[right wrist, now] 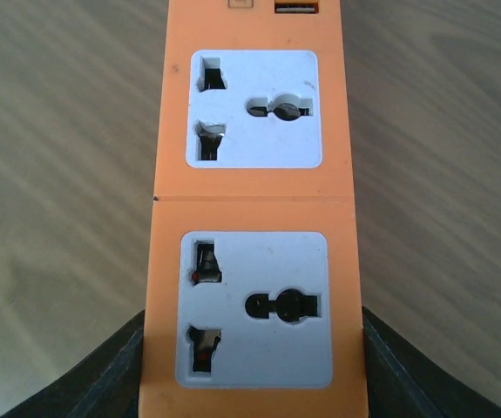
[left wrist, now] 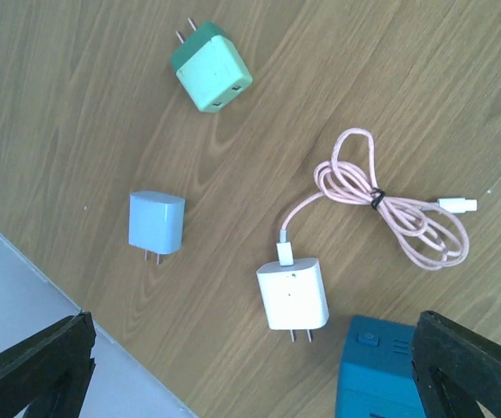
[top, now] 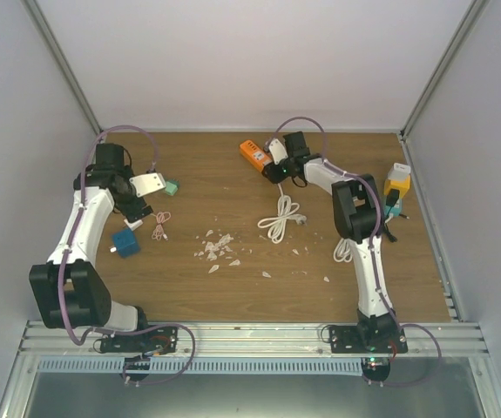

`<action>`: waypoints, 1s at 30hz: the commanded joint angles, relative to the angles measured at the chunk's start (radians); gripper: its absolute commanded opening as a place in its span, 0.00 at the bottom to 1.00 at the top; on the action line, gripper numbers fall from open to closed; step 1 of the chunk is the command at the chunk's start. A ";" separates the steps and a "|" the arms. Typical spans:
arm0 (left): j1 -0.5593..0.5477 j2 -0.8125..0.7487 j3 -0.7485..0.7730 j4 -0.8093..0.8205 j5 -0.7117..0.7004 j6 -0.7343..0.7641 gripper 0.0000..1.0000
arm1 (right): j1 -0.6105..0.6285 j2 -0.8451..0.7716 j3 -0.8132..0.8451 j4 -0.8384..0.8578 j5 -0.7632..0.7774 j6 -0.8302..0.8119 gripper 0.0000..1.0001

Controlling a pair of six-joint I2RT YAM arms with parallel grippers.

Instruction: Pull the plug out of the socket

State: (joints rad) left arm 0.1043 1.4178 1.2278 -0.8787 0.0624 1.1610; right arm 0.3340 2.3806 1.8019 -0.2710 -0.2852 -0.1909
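On the desk [top: 233,287], near its far edge, the orange socket strip [top: 252,154] sits clamped by its sides in my right claw [right wrist: 252,366]; both sockets I see are empty. The white cable [top: 278,218] with its plug [top: 301,219] lies loose mid-desk. By the left edge, my left claw [left wrist: 250,348] gapes wide above a white charger [left wrist: 293,293]

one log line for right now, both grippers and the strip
left gripper open above white charger | right gripper shut on orange power strip | both sockets in wrist view empty
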 commanded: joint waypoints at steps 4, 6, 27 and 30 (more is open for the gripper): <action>-0.018 -0.025 -0.004 0.030 0.055 -0.065 0.99 | -0.002 0.076 0.088 0.062 0.075 0.182 0.45; -0.023 -0.024 -0.004 0.030 0.064 -0.077 0.99 | -0.001 0.072 0.088 0.072 0.055 0.189 0.51; -0.158 -0.038 -0.004 0.102 0.174 -0.192 0.99 | -0.158 -0.487 -0.250 -0.073 -0.120 0.007 0.96; -0.178 -0.037 -0.003 0.109 0.192 -0.210 0.99 | -0.236 -0.589 -0.326 -0.071 -0.129 0.032 0.96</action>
State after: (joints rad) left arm -0.0490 1.4120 1.2274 -0.8238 0.1989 0.9939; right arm 0.1921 1.8893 1.5612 -0.2905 -0.3885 -0.1600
